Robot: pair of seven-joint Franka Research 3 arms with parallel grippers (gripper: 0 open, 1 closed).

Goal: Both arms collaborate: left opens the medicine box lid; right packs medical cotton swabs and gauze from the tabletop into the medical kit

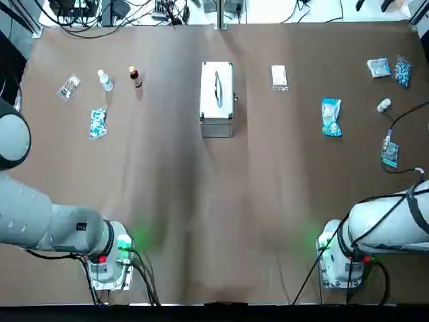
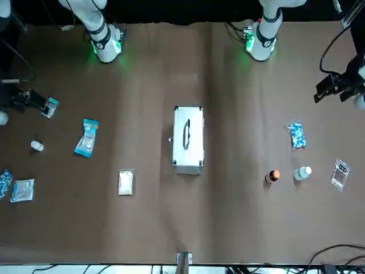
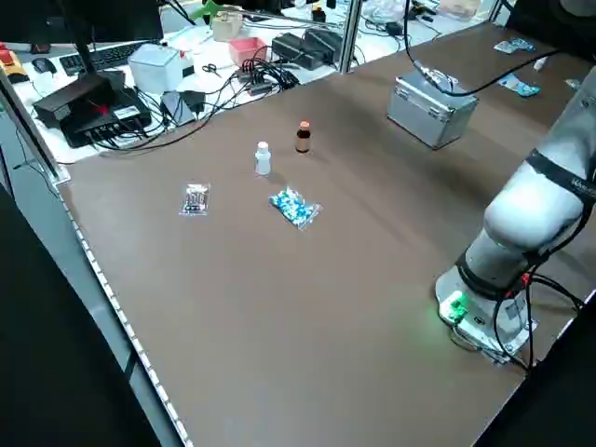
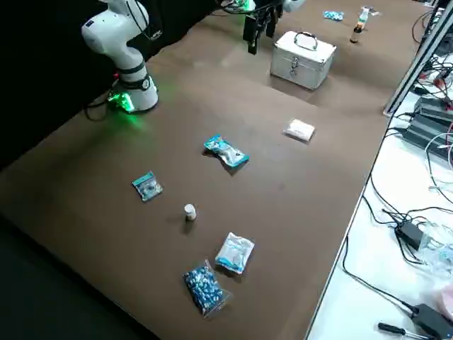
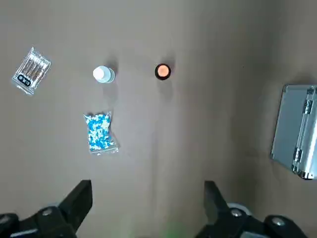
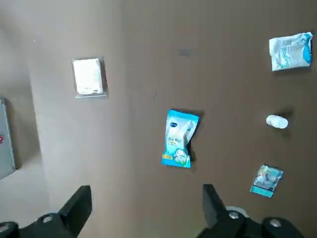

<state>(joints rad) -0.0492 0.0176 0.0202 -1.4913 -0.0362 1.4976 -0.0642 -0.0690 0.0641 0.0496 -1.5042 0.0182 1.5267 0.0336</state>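
Note:
The silver medicine box point(image 1: 216, 98) stands shut, handle up, at the table's far middle; it also shows as a box point(image 2: 187, 138) in the front view. A white flat packet, likely the gauze point(image 1: 279, 76), lies just right of it. A clear packet of thin sticks, likely the cotton swabs point(image 5: 30, 69), lies far left. My left gripper point(image 5: 147, 201) hangs open high over the left side, holding nothing. My right gripper point(image 6: 146, 203) hangs open high over the right side, above a blue-and-white pouch point(image 6: 179, 138).
On the left lie a blue-speckled bag point(image 1: 98, 123), a white bottle point(image 1: 105, 80) and a brown bottle point(image 1: 135, 76). On the right lie a pale packet point(image 1: 379, 67), a blue bag point(image 1: 402, 72), a small white bottle point(image 1: 383, 104) and a small packet point(image 1: 389, 153). Both arm bases sit at the near edge.

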